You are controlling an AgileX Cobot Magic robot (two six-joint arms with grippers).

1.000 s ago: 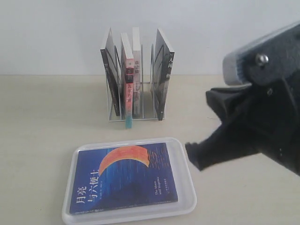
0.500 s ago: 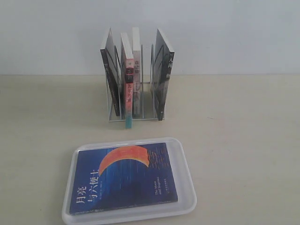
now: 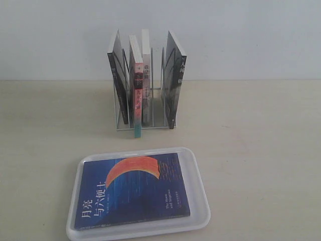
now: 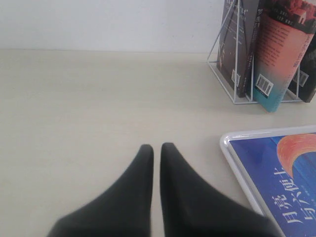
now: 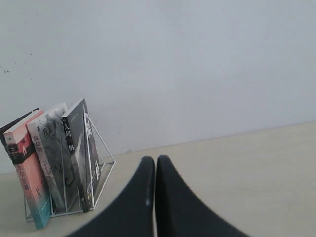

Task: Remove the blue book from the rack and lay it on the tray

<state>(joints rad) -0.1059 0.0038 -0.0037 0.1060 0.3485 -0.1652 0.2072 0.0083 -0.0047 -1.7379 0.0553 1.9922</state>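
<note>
I see a smooth, faintly shiny paper cover on the blue book, lower left, in a smooth white plastic tray (rim slightly translucent). The rack is thin white-coated wire, and the tabletop is matt, pale wood-look.

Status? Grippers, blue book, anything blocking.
Left gripper and right gripper both shut, empty. Blue book lying flat in the tray, cover up. Other books standing in the rack; nothing in the way.
</note>
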